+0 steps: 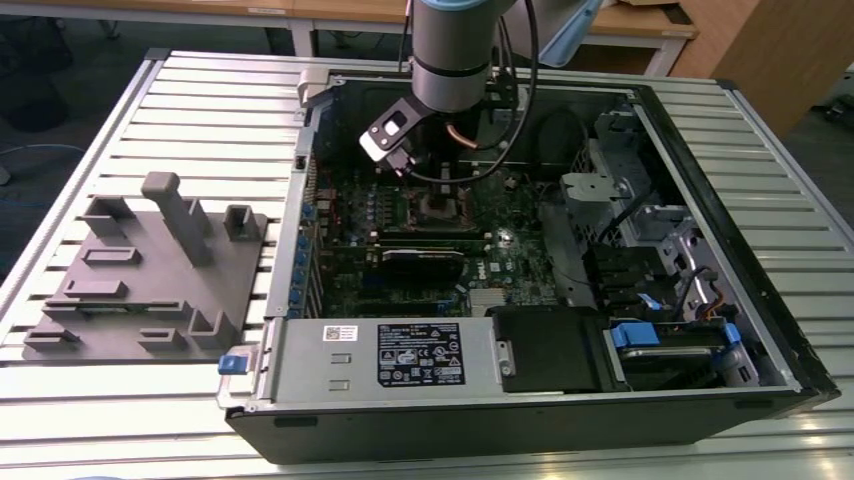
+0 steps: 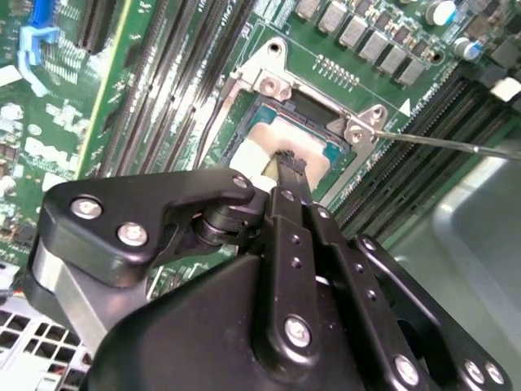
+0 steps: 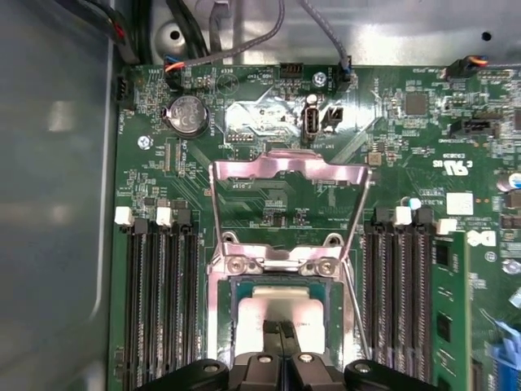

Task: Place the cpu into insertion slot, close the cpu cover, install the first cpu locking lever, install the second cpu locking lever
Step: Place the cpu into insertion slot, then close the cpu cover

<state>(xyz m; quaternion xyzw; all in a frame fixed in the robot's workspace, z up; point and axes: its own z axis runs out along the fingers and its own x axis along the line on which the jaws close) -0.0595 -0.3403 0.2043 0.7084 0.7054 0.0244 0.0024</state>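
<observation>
The gripper was pinched narrow, its tips together and resting on top of the cpu. The cpu lay flat in the insertion slot on the green board. The cpu cover stood swung open on its hinge, clear of the chip. In the second wrist view a thin lever stuck out free beside the slot. In the exterior view the arm hung over the open computer case on the slatted table.
</observation>
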